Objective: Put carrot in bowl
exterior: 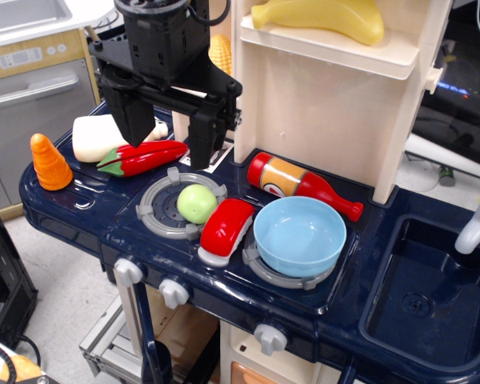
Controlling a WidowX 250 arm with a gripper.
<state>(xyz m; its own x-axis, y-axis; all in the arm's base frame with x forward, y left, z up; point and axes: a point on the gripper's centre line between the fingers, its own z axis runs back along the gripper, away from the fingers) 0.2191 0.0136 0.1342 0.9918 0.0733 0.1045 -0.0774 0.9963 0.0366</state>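
Observation.image shows the gripper [173, 128] spread open and empty above the chili pepper [142, 157]; the carrot [50, 162] stands upright at the counter's left end, the bowl [299, 235] empty: 0 steps done.

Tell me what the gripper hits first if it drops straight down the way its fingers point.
Most likely the chili, lying just under the open gripper. Depth is unclear from one view; it could land on the countertop behind it. The carrot is off to the side.
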